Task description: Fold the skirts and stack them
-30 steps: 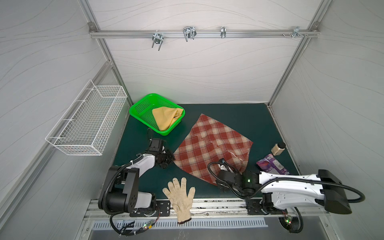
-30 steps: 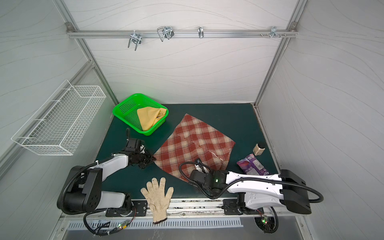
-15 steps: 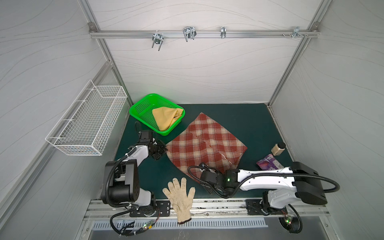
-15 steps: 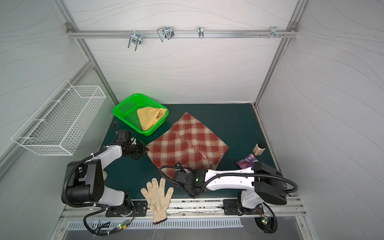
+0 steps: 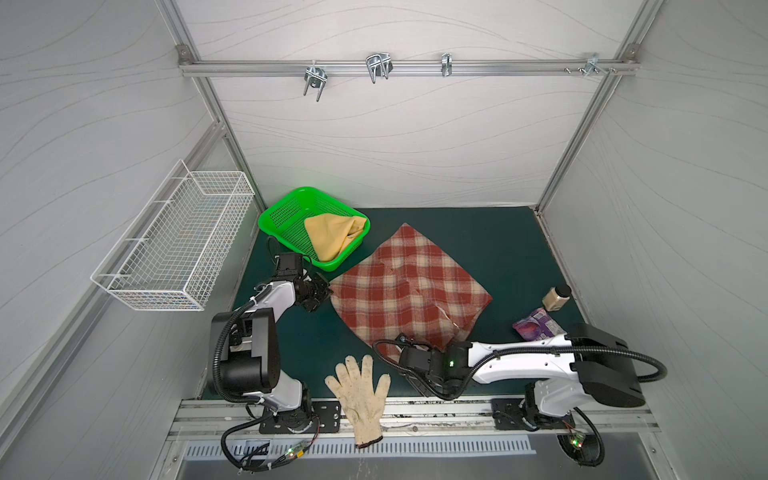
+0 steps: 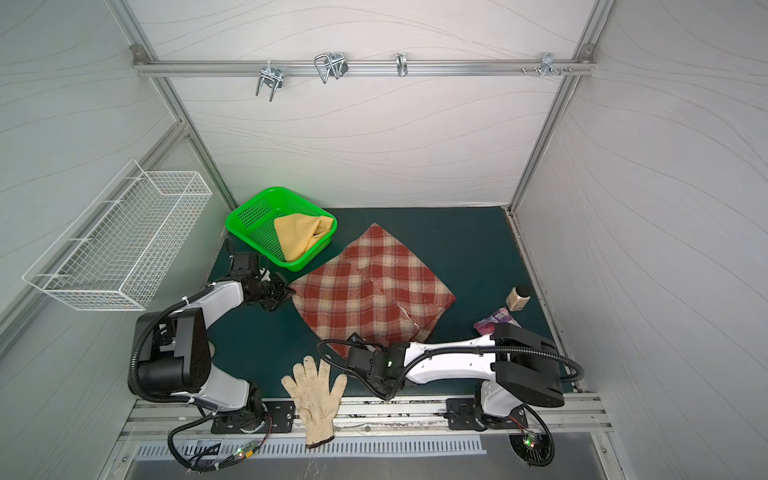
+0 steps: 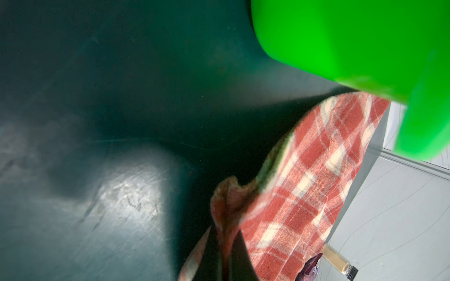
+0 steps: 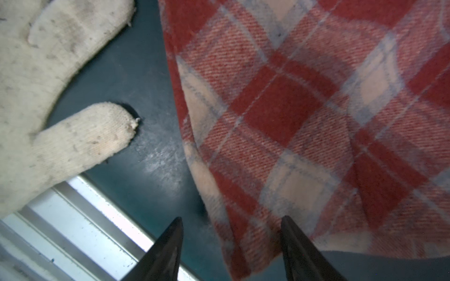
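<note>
Dark green mat (image 5: 478, 241) covers the bench between white walls, and I take the green basket (image 5: 270, 216) at its back corner as my marker. The yellow skirt (image 5: 332, 239) sits bunched inside the basket, not yet folded. The plaid skirt (image 5: 409, 291) lies spread flat on the mat just beside the basket. My left gripper (image 7: 225, 230) is clamped on the plaid corner nearest the basket. My right gripper (image 8: 231, 217) stands with its fingers apart, straddling the hem at the far end of that same edge, well away from the basket, with nothing pinched yet. So one edge runs between my two grippers, and I judge the fold goes across it. In both top views the right wrist covers that corner, and I cannot tell whether a finger is under the cloth. The glove (image 5: 361, 390) lies just beyond.
</note>
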